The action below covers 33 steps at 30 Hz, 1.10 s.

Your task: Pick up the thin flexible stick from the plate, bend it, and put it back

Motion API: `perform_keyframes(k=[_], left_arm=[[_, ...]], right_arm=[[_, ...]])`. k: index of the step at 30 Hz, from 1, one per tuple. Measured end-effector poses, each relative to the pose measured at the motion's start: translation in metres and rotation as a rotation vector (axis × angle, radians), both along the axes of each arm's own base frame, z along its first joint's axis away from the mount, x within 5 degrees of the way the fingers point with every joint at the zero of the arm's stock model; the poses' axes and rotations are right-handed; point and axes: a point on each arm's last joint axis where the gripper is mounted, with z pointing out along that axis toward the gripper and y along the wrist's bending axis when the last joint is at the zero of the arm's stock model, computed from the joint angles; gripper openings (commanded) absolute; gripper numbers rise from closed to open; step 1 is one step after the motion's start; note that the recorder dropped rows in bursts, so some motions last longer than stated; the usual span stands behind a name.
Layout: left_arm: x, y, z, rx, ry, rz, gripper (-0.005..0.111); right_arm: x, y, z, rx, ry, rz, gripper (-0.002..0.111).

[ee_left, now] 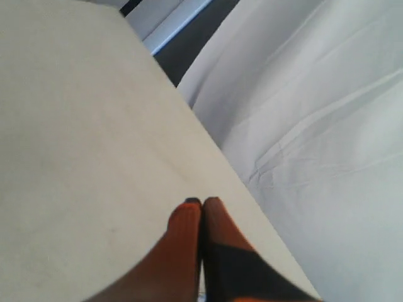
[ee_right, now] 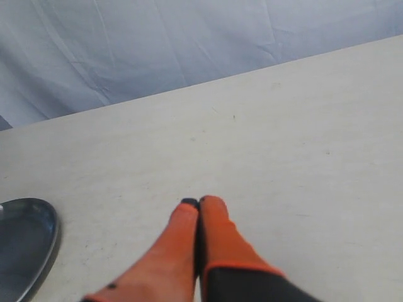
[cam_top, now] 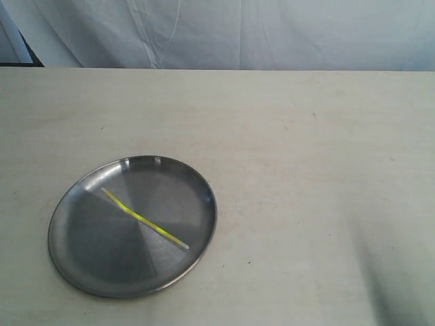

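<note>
- Pale beige tabletop [cam_top: 306, 170] fills most of the ext. view. A creased white-grey cloth backdrop [cam_top: 238, 34] runs along the top of the frame, w/ a small dark corner at upper left.
- Plate [cam_top: 95, 251]: round, silver-grey, shiny, low rim. Sits flat on the table in the lower left of the ext. view, its lower edge close to the frame's bottom.
- Thin flexible stick [cam_top: 144, 219]: bright yellow and slightly bent, lying inside the plate. It runs diagonally from the plate's upper left to its lower right, crossing near the centre. The pale whitish tip is at the lower-right end, just short of the rim.
- Soft grey shadow [cam_top: 401, 272] on the table in the lower-right corner of the ext. view.
- Left gripper [ee_left: 201, 201]: orange fingers w/ a black section, tips pressed together, nothing between them. It hangs in the air, pointing toward the table's far edge, w/ white cloth [ee_left: 315, 126] beyond.
- Right gripper [ee_right: 199, 201]: orange fingers, tips pressed together, nothing pinched, over bare table [ee_right: 302, 126]. The plate's rim [ee_right: 53, 229] shows off to one side, apart from the fingers. Stick can't be made out in this view.
- Backdrop cloth [ee_right: 189, 44] hangs behind the table's far edge in the right wrist view too.
</note>
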Motion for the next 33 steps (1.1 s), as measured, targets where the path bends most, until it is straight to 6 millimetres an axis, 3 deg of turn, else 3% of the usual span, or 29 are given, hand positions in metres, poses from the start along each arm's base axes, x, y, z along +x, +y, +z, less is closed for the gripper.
perform_keyframes(k=[7,14,18,22,26,33], left_arm=[[0.0,-0.003,-0.045,-0.245,0.076,0.111,0.0],[0.001,-0.007,-0.058,-0.343,0.104,0.108,0.0],[0.008,-0.01,-0.048,-0.159,-0.035,-0.017,0.0],[0.013,-0.017,-0.041,0.217,-0.156,-0.159,0.0],[0.013,-0.018,-0.039,0.438,-0.142,-0.197,0.0],[0.012,-0.015,-0.049,0.514,-0.014,-0.215,0.0]], right_arm=[[0.0,0.0,0.0,0.0,0.0,0.0,0.0],[0.0,0.0,0.0,0.0,0.0,0.0,0.0],[0.0,0.0,0.0,0.0,0.0,0.0,0.0],[0.0,0.0,0.0,0.0,0.0,0.0,0.0],[0.0,0.0,0.0,0.0,0.0,0.0,0.0],[0.0,0.0,0.0,0.0,0.0,0.0,0.0]])
